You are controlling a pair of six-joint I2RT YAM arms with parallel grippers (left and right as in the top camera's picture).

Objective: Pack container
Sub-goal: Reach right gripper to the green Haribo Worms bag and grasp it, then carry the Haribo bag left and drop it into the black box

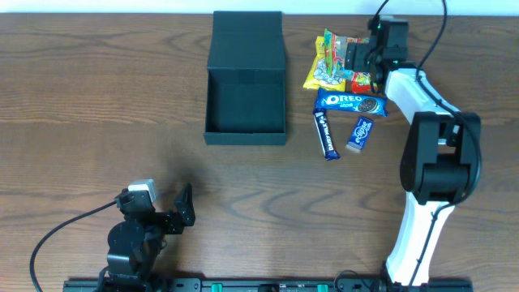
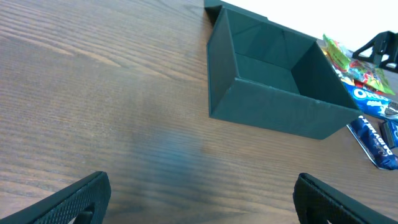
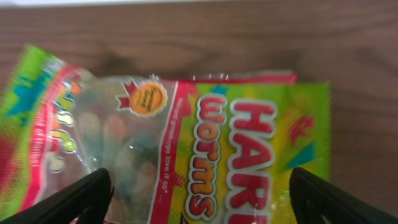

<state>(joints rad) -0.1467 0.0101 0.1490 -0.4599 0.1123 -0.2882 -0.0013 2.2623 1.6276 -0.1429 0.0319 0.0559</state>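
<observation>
Left end effector point(image 2: 202, 200) spread; right one point(image 3: 200, 198) likewise (outstretched)

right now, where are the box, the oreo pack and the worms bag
box point(image 1: 246, 101), overhead, bare floor inside
oreo pack point(image 1: 350, 103), overhead, middle of the wrapper
worms bag point(image 3: 249, 155), right wrist, printed front

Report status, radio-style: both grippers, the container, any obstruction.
Left gripper open, holding nothing. Right gripper open over Haribo worms bag. Container open, empty. Nothing blocking it.
</observation>
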